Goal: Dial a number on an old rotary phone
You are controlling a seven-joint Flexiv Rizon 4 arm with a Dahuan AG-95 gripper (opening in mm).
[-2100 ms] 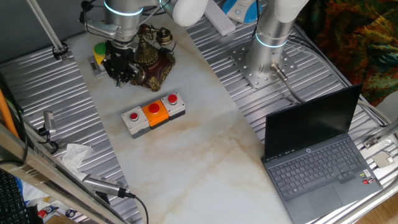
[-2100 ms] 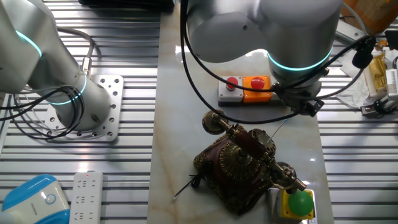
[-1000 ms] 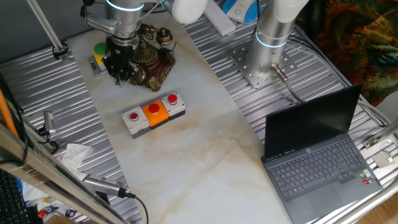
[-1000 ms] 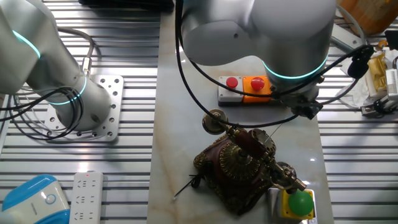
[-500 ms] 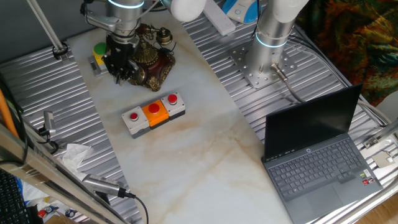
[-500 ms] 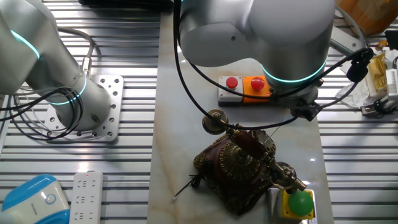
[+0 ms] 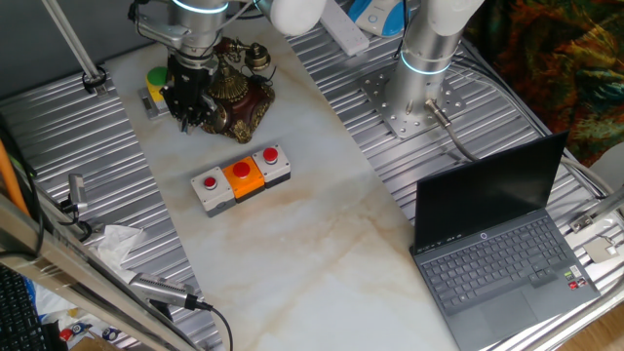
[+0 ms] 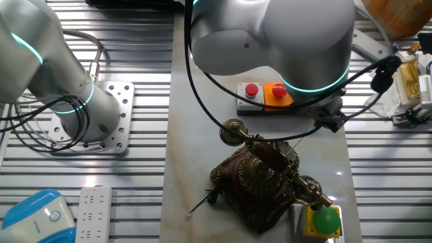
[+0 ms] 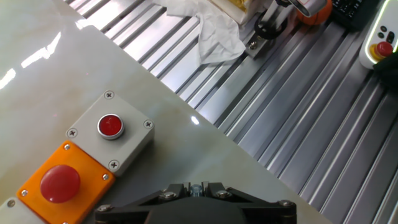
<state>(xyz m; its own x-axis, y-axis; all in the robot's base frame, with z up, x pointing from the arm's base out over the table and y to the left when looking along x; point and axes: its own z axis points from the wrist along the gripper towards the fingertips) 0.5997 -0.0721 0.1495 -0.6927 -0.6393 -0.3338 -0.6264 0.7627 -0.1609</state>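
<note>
1. hanging well above the far left corner of the marble table [image 7: 322, 244], the gripper [image 7: 187, 109] is off to the side of the old rotary phone [image 7: 237, 90]; its dark fingers blur against the phone's base, but they are nearly closed and do not touch the dial.
2. from the hand view the black gripper fingers show at the bottom, tips close together, and nothing is seen held there.
3. the phone stands on the marble, reddish-brown base flared out, brass filigree all over it, the handset [image 8: 273, 156] lying across its cradle, one round earpiece pointing toward the middle of the table.
4. just beside the phone on its outer side sits a small yellow box with a green button [image 8: 324, 221].
5. nearer the middle of the table lies the grey button box [image 7: 240, 179], two small red buttons with an orange block between them, apart from the phone.
6. well off to the other end, an open laptop [image 7: 502, 249] rests on the ribbed metal surround.
7. crumpled white tissue [image 9: 212, 28] lies on the ribs near the table edge.
</note>
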